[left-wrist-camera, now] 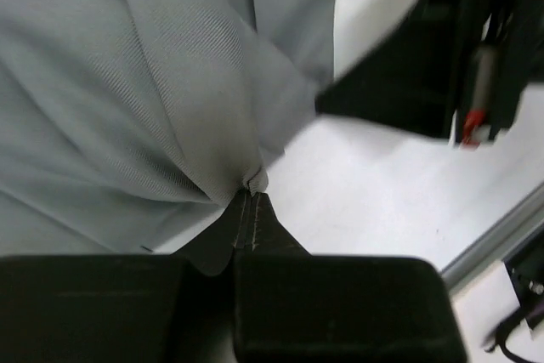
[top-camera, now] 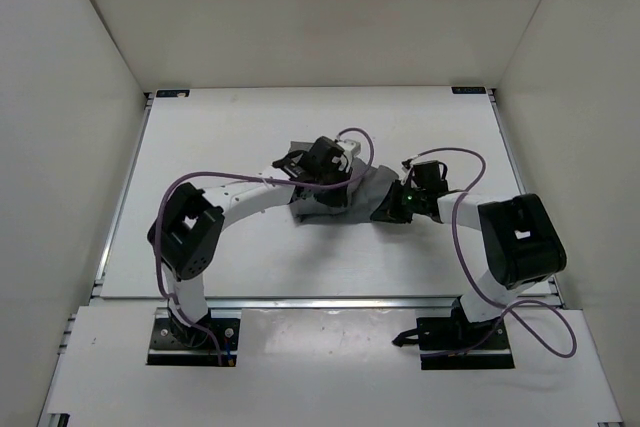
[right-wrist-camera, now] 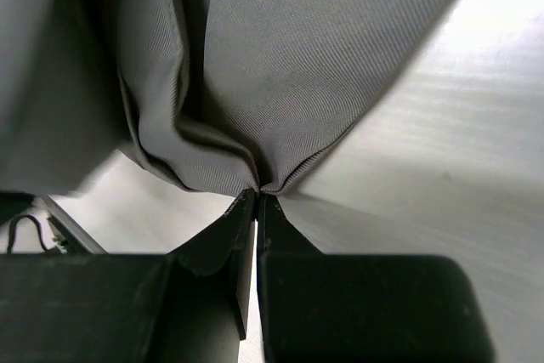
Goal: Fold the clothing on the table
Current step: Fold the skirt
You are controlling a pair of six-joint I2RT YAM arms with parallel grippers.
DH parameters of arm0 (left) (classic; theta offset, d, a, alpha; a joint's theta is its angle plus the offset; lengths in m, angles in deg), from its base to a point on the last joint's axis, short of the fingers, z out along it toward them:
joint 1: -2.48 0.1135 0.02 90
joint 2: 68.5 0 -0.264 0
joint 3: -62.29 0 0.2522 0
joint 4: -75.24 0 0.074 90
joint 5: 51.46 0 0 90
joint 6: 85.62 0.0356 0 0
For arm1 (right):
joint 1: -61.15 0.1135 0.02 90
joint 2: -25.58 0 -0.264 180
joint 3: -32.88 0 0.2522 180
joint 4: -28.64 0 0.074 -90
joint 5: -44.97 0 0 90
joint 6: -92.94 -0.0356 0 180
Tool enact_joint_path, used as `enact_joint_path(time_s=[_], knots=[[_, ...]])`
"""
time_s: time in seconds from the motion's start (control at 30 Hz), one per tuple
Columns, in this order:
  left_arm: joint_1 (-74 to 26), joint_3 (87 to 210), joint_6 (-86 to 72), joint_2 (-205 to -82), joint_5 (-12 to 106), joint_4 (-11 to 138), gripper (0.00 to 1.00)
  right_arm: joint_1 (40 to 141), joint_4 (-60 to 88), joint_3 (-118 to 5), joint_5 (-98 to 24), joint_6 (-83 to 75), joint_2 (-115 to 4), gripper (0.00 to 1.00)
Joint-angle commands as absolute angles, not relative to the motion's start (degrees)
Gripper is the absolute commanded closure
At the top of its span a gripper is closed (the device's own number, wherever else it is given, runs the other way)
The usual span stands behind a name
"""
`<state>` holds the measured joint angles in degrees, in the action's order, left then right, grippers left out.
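1 grey clothing (top-camera: 372,185) piece, seemingly bunched, is pinched over the white counter (top-camera: 230,137) by 2 clamped grippers: the left gripper (left-wrist-camera: 251,200) and the right gripper (right-wrist-camera: 257,196).

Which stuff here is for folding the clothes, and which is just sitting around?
For the job:
- clothing, grey and bunched up
- table under it
- left gripper, pinched shut on the clothing
- right gripper, pinched shut on the clothing too

Just there:
- purple cable on the arm
- metal rail at the table's edge
- white wall
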<state>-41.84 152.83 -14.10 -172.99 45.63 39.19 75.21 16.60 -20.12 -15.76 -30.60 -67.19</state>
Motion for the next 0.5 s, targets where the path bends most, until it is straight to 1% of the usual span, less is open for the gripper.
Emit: enact_joint_path(time_s=[0.0,0.1,0.2,0.37,0.47], knots=[[-43.57,150.68,-18.21,-170.54,50.14,45.12,1.00,74.68,21.82,-19.82,-13.66,-31.78,-68.80,1.00],[-45.42,149.54,-20.66,-171.51,50.57,47.66,1.00,75.64,22.35,-19.47,-13.31,-32.65,-69.42,0.99],[-44.64,150.05,-23.22,-170.72,50.32,49.61,1.00,75.91,22.62,-19.81,-13.74,-32.31,-70.04,1.00],[-43.93,158.66,-20.41,-171.68,48.65,43.73,1.00,76.00,23.05,-19.64,-13.13,-32.48,-70.39,1.00],[-45.25,164.01,-17.61,-176.07,48.91,39.69,1.00,76.18,22.01,-19.64,-13.21,-32.49,-70.22,1.00]])
